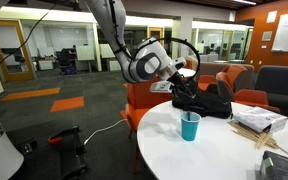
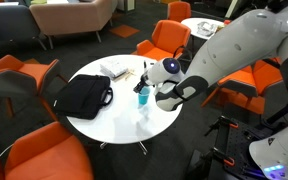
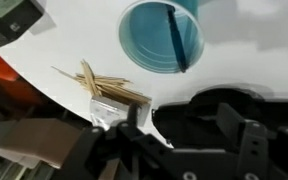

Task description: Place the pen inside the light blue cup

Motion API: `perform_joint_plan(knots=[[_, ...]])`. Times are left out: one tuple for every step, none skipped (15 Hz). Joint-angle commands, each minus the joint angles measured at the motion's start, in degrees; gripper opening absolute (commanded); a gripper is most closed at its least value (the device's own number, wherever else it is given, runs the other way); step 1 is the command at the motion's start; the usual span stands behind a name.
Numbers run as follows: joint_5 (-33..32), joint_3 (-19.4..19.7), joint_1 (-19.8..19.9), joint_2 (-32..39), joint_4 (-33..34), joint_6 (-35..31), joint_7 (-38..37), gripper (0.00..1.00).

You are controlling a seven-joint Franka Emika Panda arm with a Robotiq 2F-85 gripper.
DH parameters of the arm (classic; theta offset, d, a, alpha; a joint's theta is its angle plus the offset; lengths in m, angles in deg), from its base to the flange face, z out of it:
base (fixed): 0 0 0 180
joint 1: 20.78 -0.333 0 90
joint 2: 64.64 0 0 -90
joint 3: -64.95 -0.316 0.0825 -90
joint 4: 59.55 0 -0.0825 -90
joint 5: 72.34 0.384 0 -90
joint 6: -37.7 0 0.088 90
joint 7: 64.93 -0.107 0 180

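The light blue cup point(image 1: 190, 126) stands upright on the round white table point(image 1: 224, 155); it also shows in an exterior view point(image 2: 143, 97). In the wrist view I look down into the cup point(image 3: 149, 45), and the dark blue pen point(image 3: 176, 40) leans inside it. My gripper point(image 1: 180, 70) hovers above the cup; it also shows in an exterior view point(image 2: 150, 70). In the wrist view the gripper point(image 3: 184, 125) is open and empty, with its dark fingers apart.
A black bag point(image 1: 206, 102) lies on the table behind the cup, seen also in an exterior view point(image 2: 84, 95). Pale wooden sticks point(image 3: 104, 85) and a white packet point(image 1: 259, 120) lie nearby. Orange chairs point(image 2: 169, 38) ring the table.
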Motion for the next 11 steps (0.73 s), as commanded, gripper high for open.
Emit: perform_joint_plan(knots=[[-1.7,-2.8,1.8,-10.4,-6.1,6.9,1.0,1.00],[-1.7,-2.3,1.3,-12.6,-6.9,11.0,0.3,1.00],[-2.5,-1.5,1.0,-14.8,-7.6,15.3,-0.9,1.00],[-4.3,-0.8,1.2,-16.6,-7.7,19.8,-2.0,1.00],[-6.8,-1.3,2.5,-19.1,-7.8,24.6,-2.7,1.00],[-9.6,-2.3,4.2,-21.3,-7.6,29.5,-3.8,1.00],[-12.8,-2.7,5.5,-23.0,-7.2,33.9,-5.9,1.00],[-16.0,-4.1,7.4,-25.1,-7.1,37.5,-7.3,1.00],[-18.8,-6.0,9.6,-27.2,-7.1,40.0,-8.6,1.00],[-20.5,-8.6,12.1,-29.2,-7.8,41.3,-8.8,1.00],[-22.2,-10.9,14.2,-30.6,-8.1,42.7,-9.6,1.00]])
